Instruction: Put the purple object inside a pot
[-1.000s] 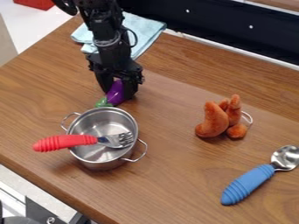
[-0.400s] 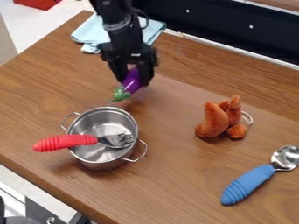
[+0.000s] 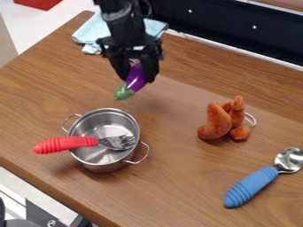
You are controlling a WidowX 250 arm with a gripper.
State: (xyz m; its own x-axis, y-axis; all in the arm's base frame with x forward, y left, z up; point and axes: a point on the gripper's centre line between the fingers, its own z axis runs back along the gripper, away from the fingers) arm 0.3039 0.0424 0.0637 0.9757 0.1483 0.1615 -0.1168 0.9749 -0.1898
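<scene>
1. You have one wooden table (image 3: pixel 177 186), brown with visible grain, running under everything you are working with.
2. Your one black gripper (image 3: pixel 136 79) hangs over the table, above and a little right of the pot. Its two fingers stand part-way apart, one on each side of the purple eggplant, and have hold of its body between them.
3. One light blue cloth (image 3: pixel 89 35) lies behind the gripper, at the table's far edge.
4. One shiny metal pot (image 3: pixel 100 166) stands upright, with two wire handles on opposite sides.
5. One spoon (image 3: pixel 264 175) lies near the right edge of your view, its ridged handle blue and its bowl metal.
6. One fork (image 3: pixel 84 142) rests across the pot: metal tines inside, ridged red handle out past the left rim.
7. One fuzzy orange object (image 3: pixel 219 120), lobed, with a pale loop at its side, sits right of the pot, well apart from it.
8. Your one purple eggplant (image 3: pixel 136 79) is smooth and glossy, with a pale highlight and a green end tilted down to the left. It is raised above the table, outside the pot.
</scene>
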